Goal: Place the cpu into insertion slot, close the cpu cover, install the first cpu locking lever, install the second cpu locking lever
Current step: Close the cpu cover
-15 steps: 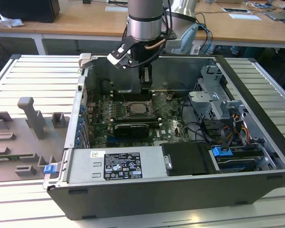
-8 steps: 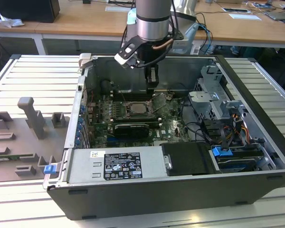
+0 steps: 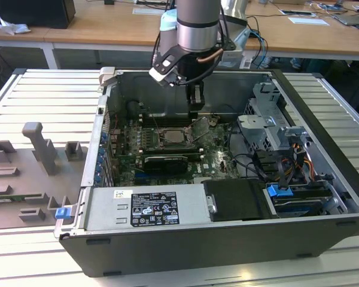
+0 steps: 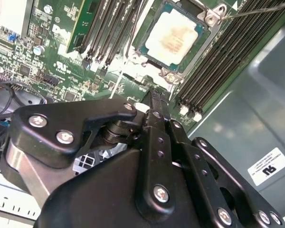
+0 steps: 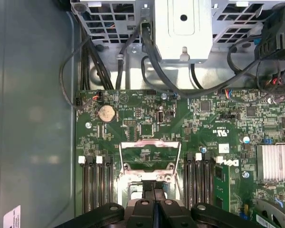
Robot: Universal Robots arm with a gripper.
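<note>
My claw: clenched, empty.
Pale silver square cpu: seated.
Thin silvery cover frame: raised; stiff, press free edge.

Pale cpu in the insertion slot between dark memory slots, black gripper near it

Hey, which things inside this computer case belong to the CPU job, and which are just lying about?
Job:
cpu, seated in the insertion slot
cpu cover, hinged open
pincer, shut, by the cover

Lying about:
graphics card
memory slots
coin battery
grey fixture tray
</note>
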